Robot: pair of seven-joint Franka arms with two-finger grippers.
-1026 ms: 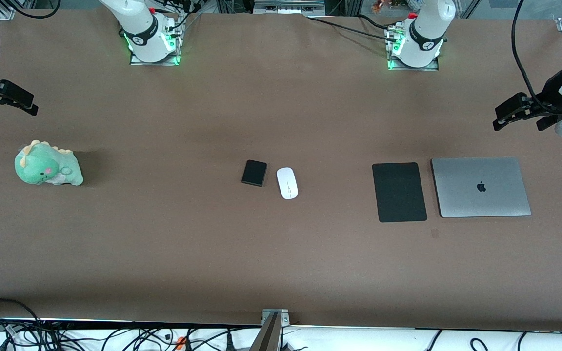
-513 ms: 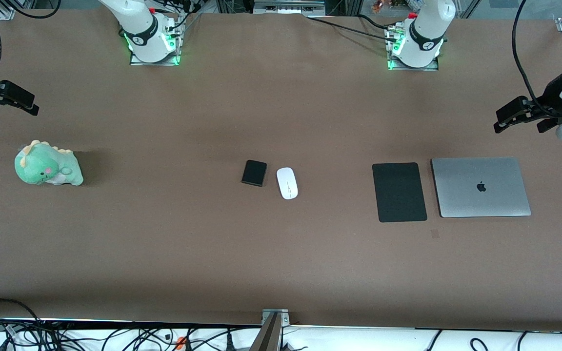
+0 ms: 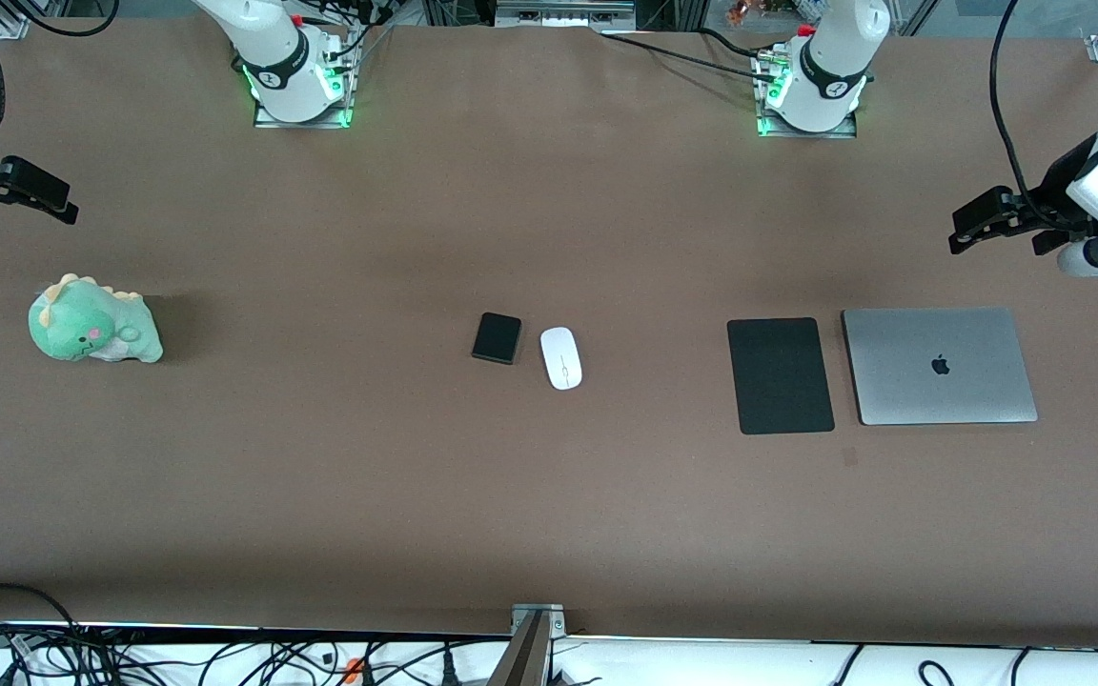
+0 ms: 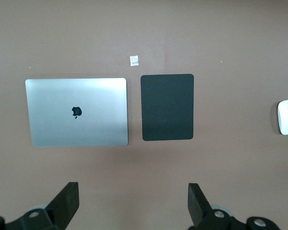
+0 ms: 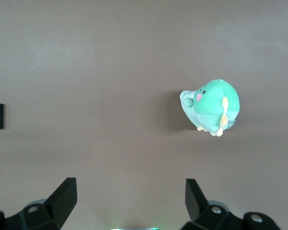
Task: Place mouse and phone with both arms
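Only the left gripper (image 3: 964, 229) had shifted toward the middle; both it and the right gripper (image 3: 58, 205) hung with jaws apart. Mouse (image 3: 560, 357) and phone (image 3: 497, 337) looked light, hard, slippery: best pinched across their long sides.

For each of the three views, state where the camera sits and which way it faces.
Front view: high across the table, facing both arm bases; shows phone, mouse, right gripper, left gripper.
Left wrist view: looks down on laptop, mouse pad; own open fingers show.
Right wrist view: looks down on plush dinosaur; own open fingers show.
Shared: mouse, front and left wrist.
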